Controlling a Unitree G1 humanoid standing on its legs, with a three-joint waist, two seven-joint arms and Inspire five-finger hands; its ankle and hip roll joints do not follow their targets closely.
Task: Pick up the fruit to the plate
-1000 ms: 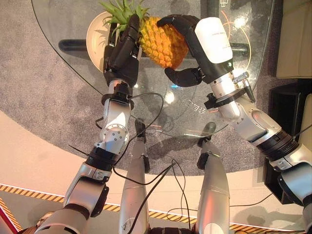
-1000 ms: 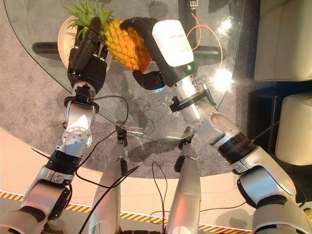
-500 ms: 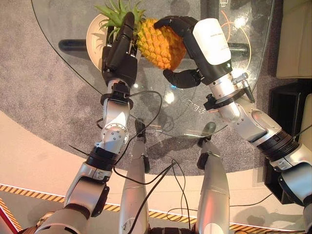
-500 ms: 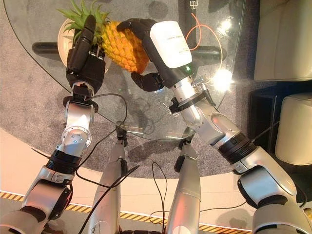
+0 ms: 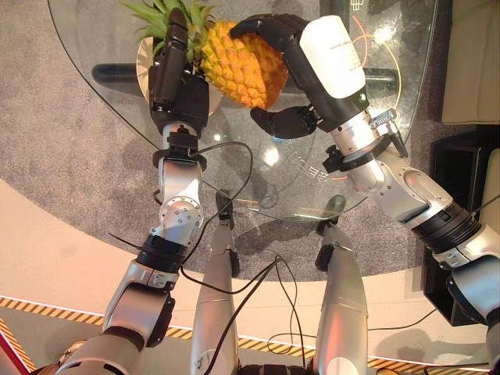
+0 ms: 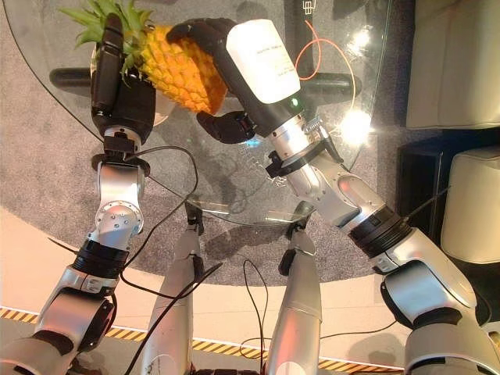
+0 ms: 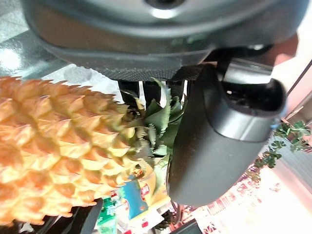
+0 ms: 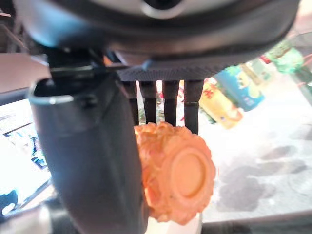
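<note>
A pineapple point(image 5: 238, 66) is held above the glass table point(image 5: 391, 141), between the two robot hands; the right robot hand point(image 5: 308, 70) is curled round its body, fingers over the far side and thumb beneath; the left robot hand point(image 5: 176, 78) is laid with straight fingers against the leafy crown end; the cream plate point(image 5: 144, 66) is seen partly behind the left robot hand, just under the crown.
</note>
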